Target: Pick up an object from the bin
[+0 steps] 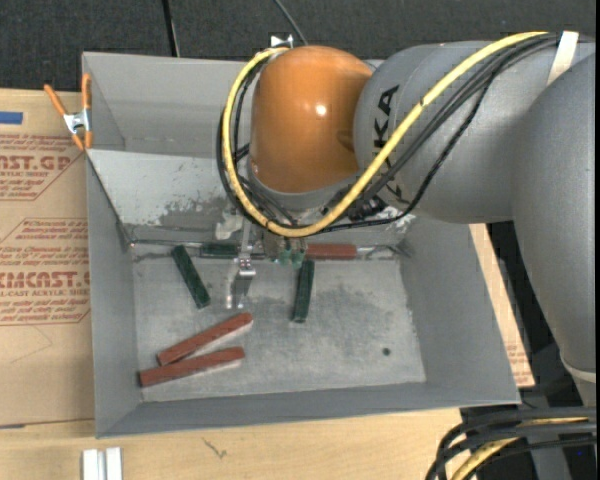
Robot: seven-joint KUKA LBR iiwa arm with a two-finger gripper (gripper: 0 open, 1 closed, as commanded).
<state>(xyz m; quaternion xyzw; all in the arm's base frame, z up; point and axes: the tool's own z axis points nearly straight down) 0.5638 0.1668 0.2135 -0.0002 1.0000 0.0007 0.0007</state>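
Single camera on station. It is looking down on the bin (pixel 108 268) from above, leaning in from the 6 o'clock side and facing toward 12 o'clock. The wall at 12 o'clock is therefore showing far more inner face than the wall at 6 o'clock. The lens is sitting near enough that the bin is taking up most of the width, with its rims at 9, 12 and 6 o'clock lying inside the view and a margin of surround showing beyond them. The arm (pixel 480 138) is entering from 3 o'clock, standing between lens and bin and covering the bin's 1 o'clock corner.
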